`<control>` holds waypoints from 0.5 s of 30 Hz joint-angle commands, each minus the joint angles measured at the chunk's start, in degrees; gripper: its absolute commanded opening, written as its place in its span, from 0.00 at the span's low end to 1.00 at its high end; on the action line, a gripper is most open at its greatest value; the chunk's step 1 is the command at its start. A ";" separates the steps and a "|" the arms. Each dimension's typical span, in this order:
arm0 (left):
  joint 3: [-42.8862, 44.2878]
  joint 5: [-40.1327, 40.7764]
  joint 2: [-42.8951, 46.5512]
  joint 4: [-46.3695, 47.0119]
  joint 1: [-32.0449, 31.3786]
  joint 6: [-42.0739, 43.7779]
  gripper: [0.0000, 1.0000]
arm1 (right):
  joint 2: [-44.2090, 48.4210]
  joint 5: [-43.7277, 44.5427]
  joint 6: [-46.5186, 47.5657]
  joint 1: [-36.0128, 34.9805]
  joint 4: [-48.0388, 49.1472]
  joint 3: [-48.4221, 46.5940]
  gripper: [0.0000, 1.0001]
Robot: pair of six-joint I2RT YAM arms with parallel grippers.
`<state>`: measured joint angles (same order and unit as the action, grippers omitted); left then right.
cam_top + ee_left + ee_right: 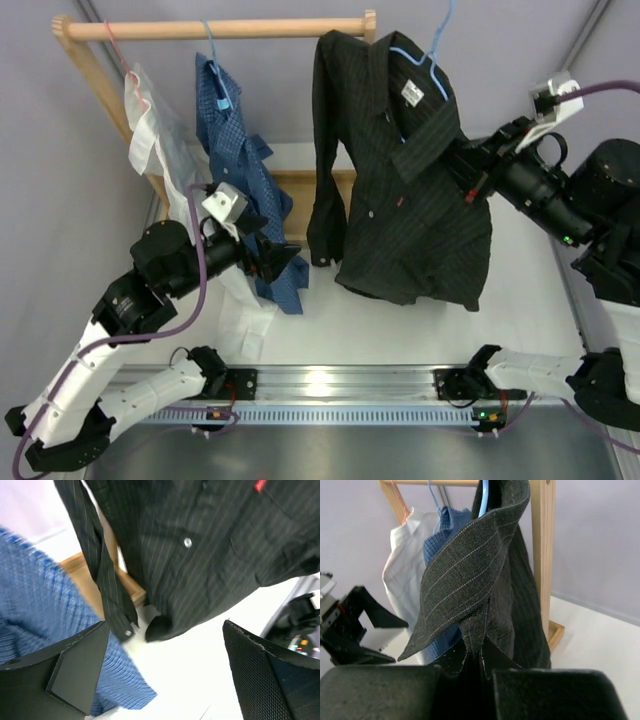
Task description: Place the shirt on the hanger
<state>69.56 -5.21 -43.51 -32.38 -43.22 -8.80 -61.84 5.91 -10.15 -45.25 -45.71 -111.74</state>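
Shirt (410,200) hangs on hanger (427,62), pinched near collar by right hand (468,187); left hand (288,262) wide, apart.

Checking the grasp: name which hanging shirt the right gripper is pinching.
The black pinstriped shirt, rightmost of the three; the blue checked shirt and white shirt hang further left.

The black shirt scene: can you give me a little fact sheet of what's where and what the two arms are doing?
Shirt: black pinstriped, draped on the hanger, white label showing
Hanger: light blue wire, inside the collar; its hook leaves the top of the overhead view
Right jaws: shut on the shirt just below the collar
Left jaws: open, empty, low beside the shirt
Neighbours: blue checked shirt and white shirt, hanging from the wooden rail
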 commanded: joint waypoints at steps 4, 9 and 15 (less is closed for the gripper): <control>-6.62 7.66 8.25 7.48 -0.20 4.58 0.98 | -3.46 -2.04 -6.01 -0.62 14.06 3.78 0.00; -11.37 9.69 11.25 10.67 0.42 5.98 0.98 | -4.16 -1.44 -8.74 -2.11 16.96 9.69 0.00; -12.87 14.08 12.66 10.76 2.52 6.43 0.98 | -3.02 6.47 -12.16 -6.33 22.33 16.03 0.00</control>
<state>57.36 5.17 -31.73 -25.65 -42.00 -3.51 -66.50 7.62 -19.22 -49.21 -34.35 -95.35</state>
